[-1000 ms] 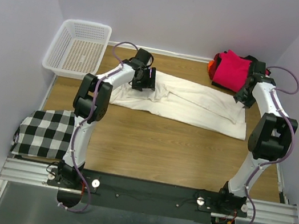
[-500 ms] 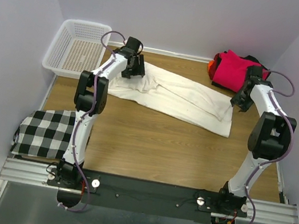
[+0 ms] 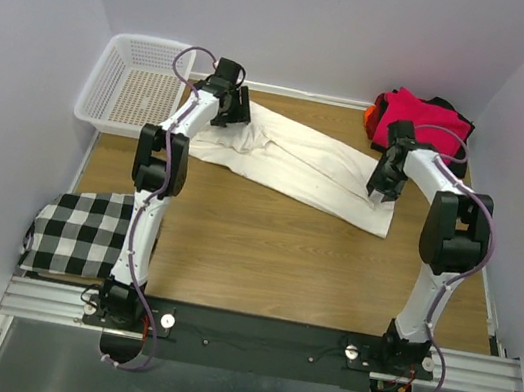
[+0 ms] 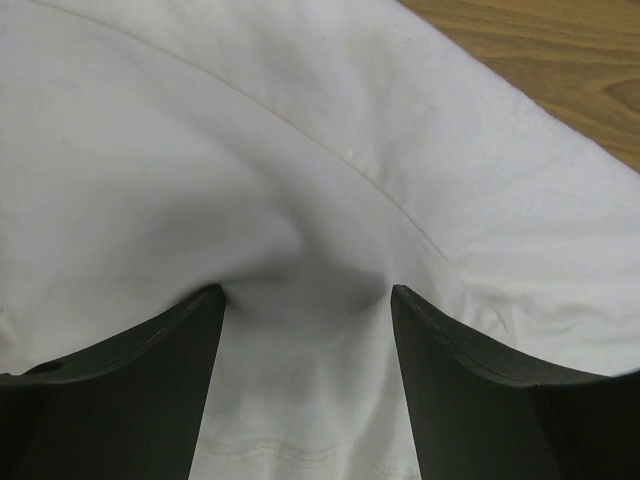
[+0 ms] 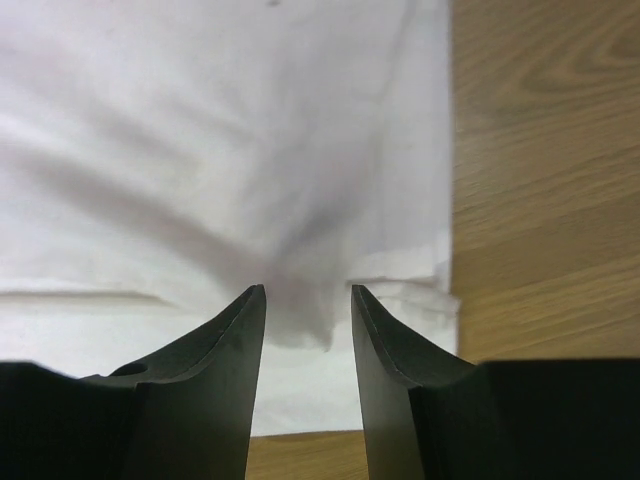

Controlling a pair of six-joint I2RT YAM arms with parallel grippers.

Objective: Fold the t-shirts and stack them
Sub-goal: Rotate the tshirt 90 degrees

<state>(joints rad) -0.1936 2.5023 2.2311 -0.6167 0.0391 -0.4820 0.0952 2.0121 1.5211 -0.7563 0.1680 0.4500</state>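
Cream fabric t-shirt [image 3: 298, 167] lies rumpled, slantwise across wooden counter [image 3: 283, 251]; left gripper [image 4: 305, 300], jaws wide, and right gripper [image 5: 308, 295], jaws narrow, each straddle a puckered fold.

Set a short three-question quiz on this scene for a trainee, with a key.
1. True or false: the left pincer and the right pincer each grip the cream t-shirt.
2. Where does the white basket stand? A. far left corner. B. far right corner. C. near left corner.
3. Fill in: the magenta-red t-shirt lies on top of the pile in the far ____ corner.
Key: 1 false; 2 A; 3 right.
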